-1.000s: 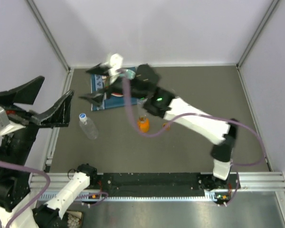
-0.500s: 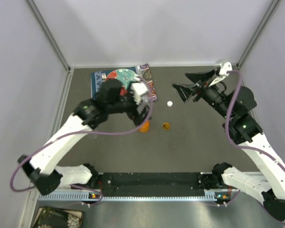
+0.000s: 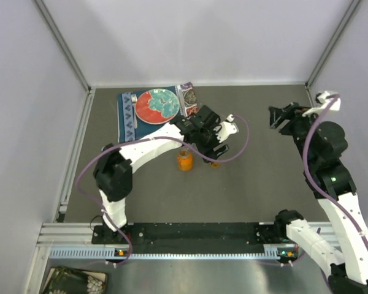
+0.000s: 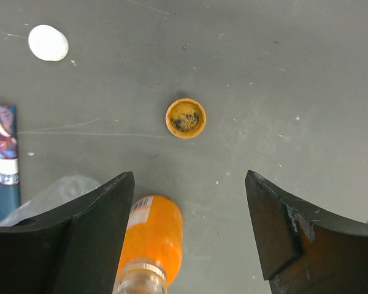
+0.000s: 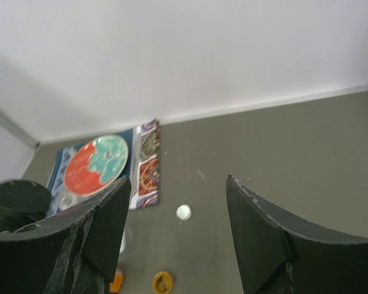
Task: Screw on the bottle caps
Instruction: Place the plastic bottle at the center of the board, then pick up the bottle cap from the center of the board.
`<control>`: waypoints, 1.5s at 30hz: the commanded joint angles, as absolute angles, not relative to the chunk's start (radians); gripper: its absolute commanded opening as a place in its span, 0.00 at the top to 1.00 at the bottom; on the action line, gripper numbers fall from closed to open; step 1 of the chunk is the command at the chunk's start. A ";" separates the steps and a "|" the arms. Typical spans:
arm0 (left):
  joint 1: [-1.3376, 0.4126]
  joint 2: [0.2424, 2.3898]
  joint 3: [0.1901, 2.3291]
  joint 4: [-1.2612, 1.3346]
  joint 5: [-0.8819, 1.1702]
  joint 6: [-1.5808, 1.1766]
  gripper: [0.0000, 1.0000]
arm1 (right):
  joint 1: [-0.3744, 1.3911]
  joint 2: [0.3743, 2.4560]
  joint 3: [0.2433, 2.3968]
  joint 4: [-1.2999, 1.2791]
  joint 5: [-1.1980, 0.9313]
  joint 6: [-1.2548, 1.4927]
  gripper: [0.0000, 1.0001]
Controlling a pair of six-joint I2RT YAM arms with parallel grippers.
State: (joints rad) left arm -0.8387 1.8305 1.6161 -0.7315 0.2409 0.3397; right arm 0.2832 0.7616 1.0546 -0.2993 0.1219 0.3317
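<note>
The squat orange bottle (image 3: 184,160) stands uncapped mid-table; in the left wrist view it (image 4: 152,245) sits low, against the left finger. The orange cap (image 4: 185,118) lies open side up beyond it, just below my left gripper from above (image 3: 214,163). A white cap (image 4: 48,43) lies farther off. My left gripper (image 3: 214,146) hovers open and empty over them (image 4: 190,184). My right gripper (image 3: 281,116) is open and empty, raised at the right, looking down on the white cap (image 5: 183,212) and orange cap (image 5: 162,282). A clear bottle's edge (image 4: 55,193) shows at the left.
The red-and-teal plate (image 3: 156,104) lies on a patterned placemat (image 3: 190,97) at the back left, also seen in the right wrist view (image 5: 97,164). White walls enclose the table on three sides. The second white cap is not in view.
My left gripper has moved right from beside the placemat to above the caps. My right gripper has drawn back to the right and lower.
</note>
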 commanded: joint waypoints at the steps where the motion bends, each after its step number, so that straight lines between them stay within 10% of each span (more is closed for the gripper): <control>1: -0.839 1.922 1.654 -0.598 0.248 0.308 0.24 | 0.276 0.687 1.083 -0.324 0.359 0.281 0.36; 22: -0.819 2.109 1.654 -0.440 0.158 0.330 0.58 | 0.181 0.859 1.063 -0.259 0.187 0.422 0.29; 45: -0.818 2.045 1.543 -0.448 0.210 0.376 0.55 | 0.170 0.908 1.046 -0.229 0.046 0.491 0.28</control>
